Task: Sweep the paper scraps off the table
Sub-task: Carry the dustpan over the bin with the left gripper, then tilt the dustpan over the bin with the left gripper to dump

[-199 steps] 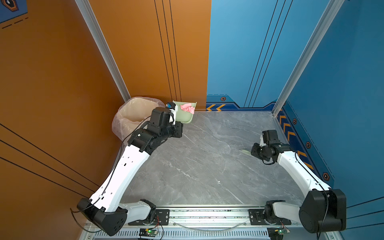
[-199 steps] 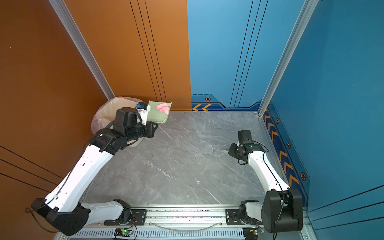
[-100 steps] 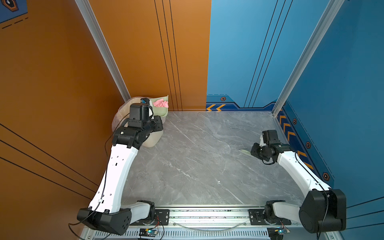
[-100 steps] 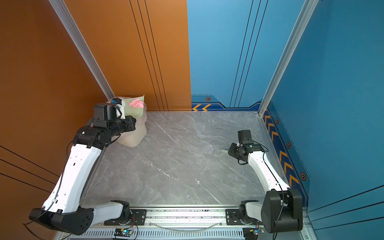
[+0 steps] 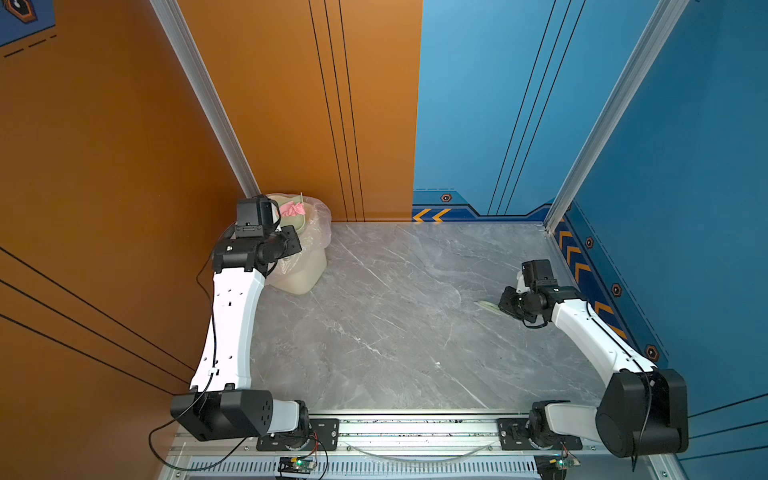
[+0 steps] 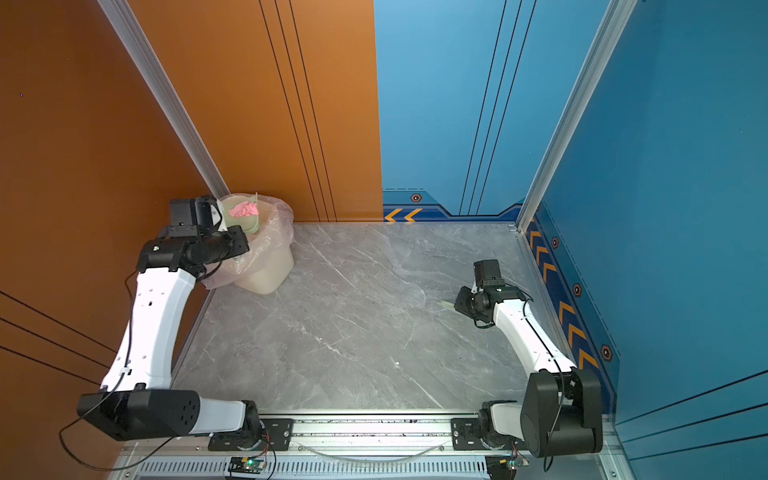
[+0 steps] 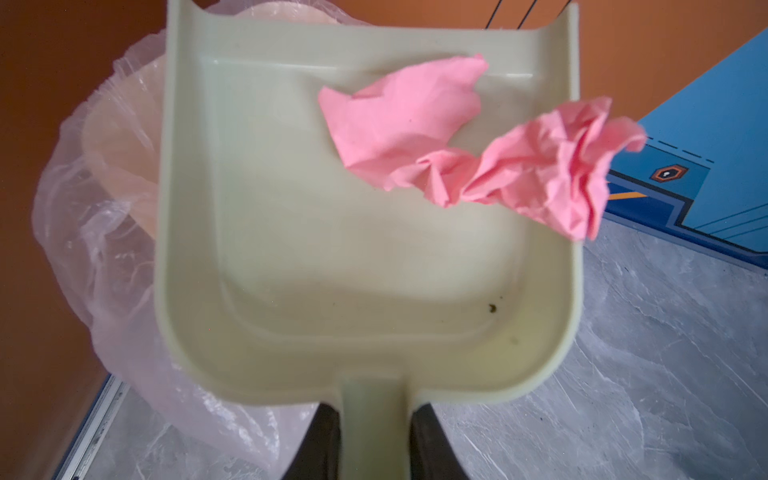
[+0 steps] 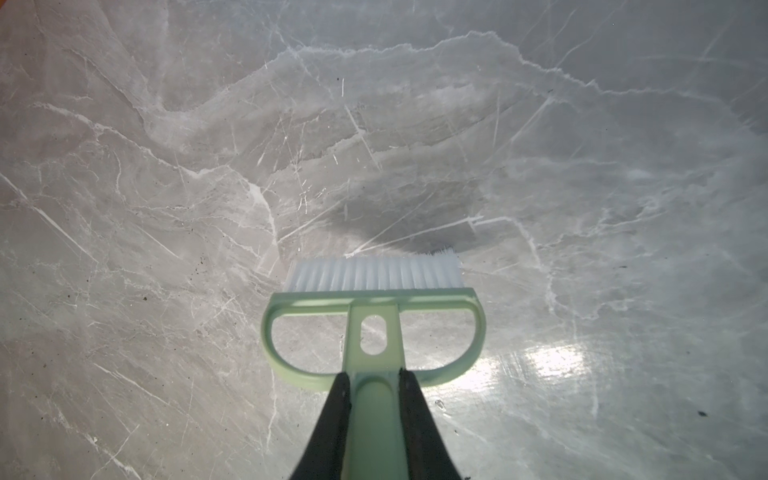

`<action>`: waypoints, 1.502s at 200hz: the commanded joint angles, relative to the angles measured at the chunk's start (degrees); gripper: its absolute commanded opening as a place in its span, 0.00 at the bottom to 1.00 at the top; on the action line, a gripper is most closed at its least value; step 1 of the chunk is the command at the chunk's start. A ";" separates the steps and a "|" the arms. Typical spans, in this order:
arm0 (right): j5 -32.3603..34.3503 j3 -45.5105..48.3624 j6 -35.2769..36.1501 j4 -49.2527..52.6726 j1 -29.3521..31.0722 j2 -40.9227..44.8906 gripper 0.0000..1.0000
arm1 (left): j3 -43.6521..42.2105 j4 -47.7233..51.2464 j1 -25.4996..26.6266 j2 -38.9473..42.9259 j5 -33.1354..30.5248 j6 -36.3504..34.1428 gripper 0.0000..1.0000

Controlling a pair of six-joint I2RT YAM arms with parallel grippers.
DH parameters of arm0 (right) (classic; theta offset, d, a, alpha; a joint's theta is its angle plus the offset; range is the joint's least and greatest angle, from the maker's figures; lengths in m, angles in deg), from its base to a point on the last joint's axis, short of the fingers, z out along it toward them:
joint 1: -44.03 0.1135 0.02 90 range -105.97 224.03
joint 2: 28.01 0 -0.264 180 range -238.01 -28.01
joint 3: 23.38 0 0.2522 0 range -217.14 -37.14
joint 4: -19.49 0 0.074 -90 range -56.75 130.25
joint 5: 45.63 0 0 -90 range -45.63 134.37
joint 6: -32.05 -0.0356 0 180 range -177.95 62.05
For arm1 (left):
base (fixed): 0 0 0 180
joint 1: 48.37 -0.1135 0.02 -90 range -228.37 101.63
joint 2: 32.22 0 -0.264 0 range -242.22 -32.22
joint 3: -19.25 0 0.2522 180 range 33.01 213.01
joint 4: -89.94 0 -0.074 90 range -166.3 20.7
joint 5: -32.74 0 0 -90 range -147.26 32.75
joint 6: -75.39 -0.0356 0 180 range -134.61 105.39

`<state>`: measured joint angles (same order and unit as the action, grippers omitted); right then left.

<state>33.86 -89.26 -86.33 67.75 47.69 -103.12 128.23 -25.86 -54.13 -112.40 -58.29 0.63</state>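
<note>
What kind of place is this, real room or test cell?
Probably a purpose-built robot test cell, not a real room: two arms mounted on a metal rail at the table edge, printed orange and blue wall panels on aluminium posts, one lined bin.

White-shelled left arm (image 5: 232, 324), right arm (image 5: 590, 328) alike, black joints, thin black cables, small holes in shells, left gripper (image 7: 372, 415) black-fingered

No legible text; only orange chevrons (image 5: 441, 214) and hexagon emblems (image 5: 446, 198) on the blue wall trim (image 5: 459, 210).
</note>
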 commanded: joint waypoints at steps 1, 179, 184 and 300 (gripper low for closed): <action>-1.49 -1.57 -0.35 -1.54 0.46 -1.22 0.00 | 3.20 1.78 -1.96 -2.16 0.51 -1.78 0.00; -4.68 0.26 -0.09 -4.95 0.91 -2.05 0.00 | 13.81 11.61 1.29 -10.14 -23.42 -13.79 0.00; -4.67 0.26 -0.14 -4.99 0.91 -2.05 0.00 | 14.16 11.94 1.64 -10.56 -24.37 -14.18 0.00; -4.69 1.32 -0.79 -5.98 1.35 -2.18 0.00 | 18.14 16.45 7.23 -16.59 -43.71 -24.72 0.00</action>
<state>29.54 -88.76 -86.40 62.59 48.59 -104.65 144.47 -10.89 -47.90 -128.60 -94.31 -20.50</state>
